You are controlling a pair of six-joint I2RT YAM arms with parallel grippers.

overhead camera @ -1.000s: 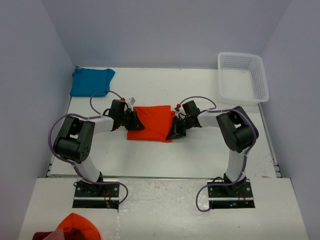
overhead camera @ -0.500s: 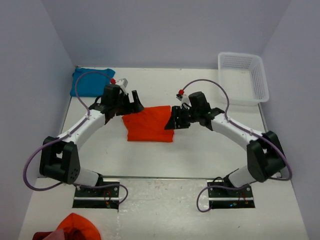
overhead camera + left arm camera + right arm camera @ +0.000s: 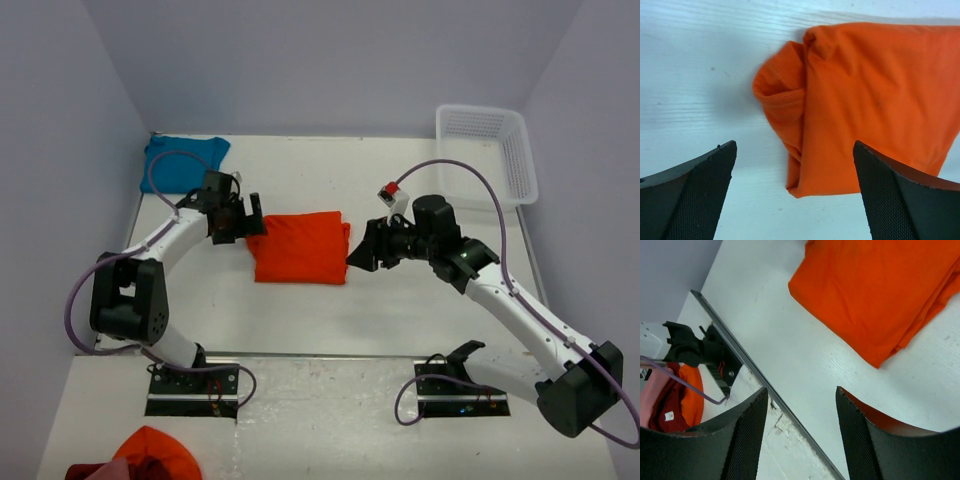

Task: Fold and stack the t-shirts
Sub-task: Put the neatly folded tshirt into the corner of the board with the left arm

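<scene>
The orange t-shirt [image 3: 298,247] lies folded into a rough rectangle at the middle of the table [image 3: 400,170]. From above its top face is smooth, and layered edges show along its right side. In the left wrist view [image 3: 875,100] its left end is looser, with a rolled fold of cloth bulging out at about 9 o'clock.

The teal-blue t-shirt [image 3: 183,162] is folded small at about 10 o'clock from the orange one. It sits well apart from it, in the far left corner of the table.

The left gripper [image 3: 250,218] sits at the orange shirt's 10 o'clock corner. Its jaws are spread wide with nothing between them, and its own camera [image 3: 794,145] shows the shirt's left edge in the gap. The right gripper [image 3: 362,254] is just beside the shirt's right edge, at about 4 o'clock from its centre. Its jaws are likewise apart and holding nothing [image 3: 801,390]. Neither gripper touches the cloth.

A white basket [image 3: 525,170] stands at about 2 o'clock, in the far right corner. A heap of clothes [image 3: 145,455], orange and dark red, lies off the table at about 7 o'clock, near the left arm's base.
</scene>
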